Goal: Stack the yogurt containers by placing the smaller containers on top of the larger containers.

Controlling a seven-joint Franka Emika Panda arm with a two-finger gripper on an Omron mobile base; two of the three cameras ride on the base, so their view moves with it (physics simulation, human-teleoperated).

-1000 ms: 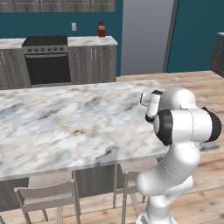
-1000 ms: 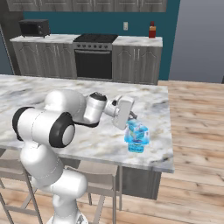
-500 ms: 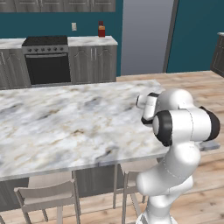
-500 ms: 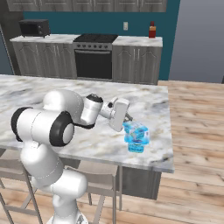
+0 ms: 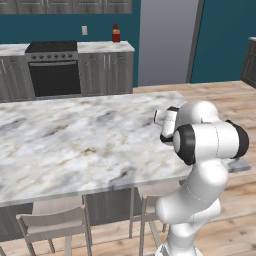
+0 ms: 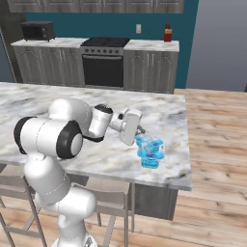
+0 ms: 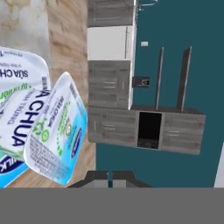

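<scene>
On the marble island (image 6: pixel 58 101), near its right front corner, stands the larger container (image 6: pixel 149 144), a light-blue tub. The smaller container (image 6: pixel 150 162) rests tilted on top of it. In the hand view the larger container (image 7: pixel 19 105) is at the left with green and blue print on its lid, and the smaller container (image 7: pixel 57 131) leans tilted across it. My gripper (image 6: pixel 138 129) hovers just left of the two, shut with nothing between its fingers. The gripper (image 7: pixel 110 177) has its dark fingertips (image 7: pixel 98 178) pressed together, and neither container touches them.
The island's right edge (image 6: pixel 185 144) and front edge run close to the containers. Stools (image 6: pixel 108 202) stand under the front overhang. Far behind, a stove (image 6: pixel 103 62), a microwave (image 6: pixel 37 30) and a red bottle (image 6: pixel 168 33) line the back counter.
My hand has drawn back slightly to the left, away from the containers, still shut. Both containers stay where they were.
</scene>
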